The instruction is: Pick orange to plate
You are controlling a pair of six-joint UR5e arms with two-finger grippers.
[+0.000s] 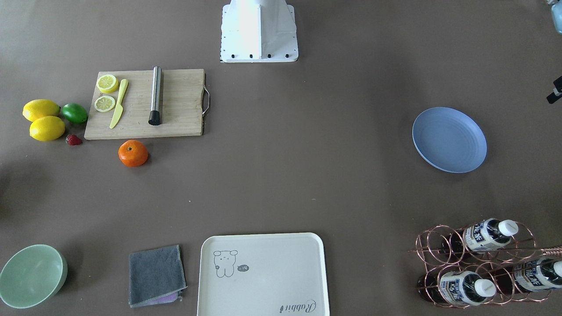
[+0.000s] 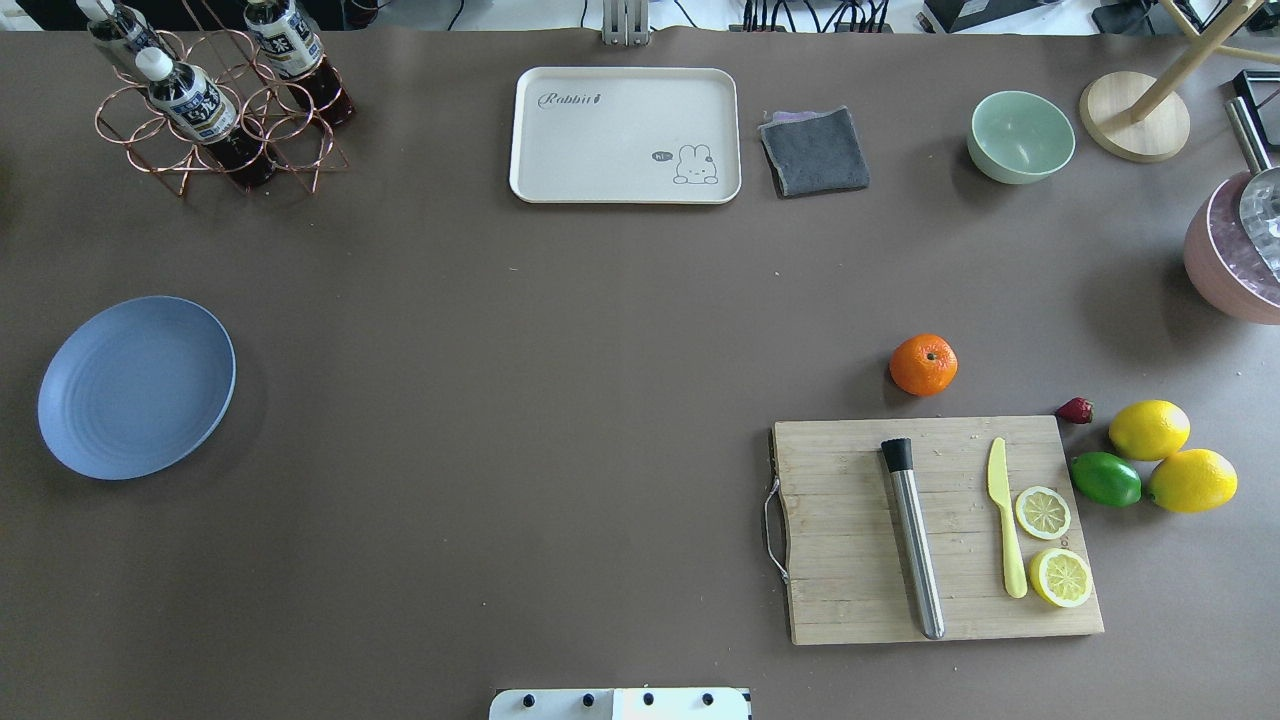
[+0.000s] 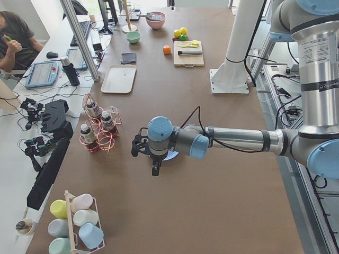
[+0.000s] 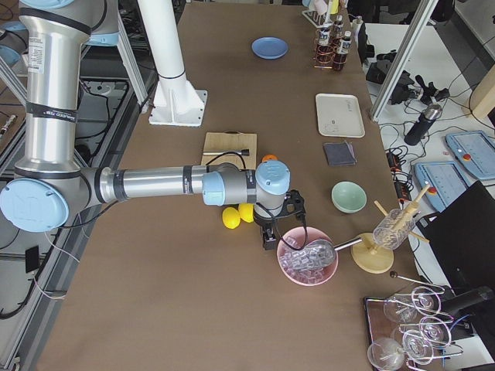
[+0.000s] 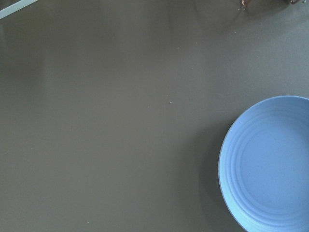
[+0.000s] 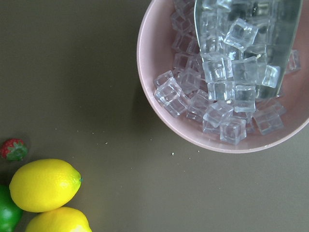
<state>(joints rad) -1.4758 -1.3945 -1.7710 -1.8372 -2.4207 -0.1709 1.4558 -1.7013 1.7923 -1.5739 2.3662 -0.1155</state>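
Note:
The orange (image 2: 923, 364) sits on the brown table just beyond the cutting board, and it also shows in the front view (image 1: 133, 153). Far across the table lies the blue plate (image 2: 137, 386), with nothing on it; the left wrist view catches the plate's edge (image 5: 270, 164). My left gripper (image 3: 154, 167) hangs near the plate, seen only in the left side view, and it is open. My right gripper (image 4: 268, 236) hovers between the lemons and a pink ice bowl, well short of the orange; it is open too.
A wooden cutting board (image 2: 850, 560) carries a steel muddler, a yellow knife and lemon slices. Two lemons (image 2: 1150, 429), a lime (image 2: 1105, 479) and a strawberry lie beside it. Cream tray (image 2: 560, 150), grey cloth, mint bowl (image 2: 1020, 136), bottle rack (image 2: 215, 110), pink ice bowl (image 6: 159, 111).

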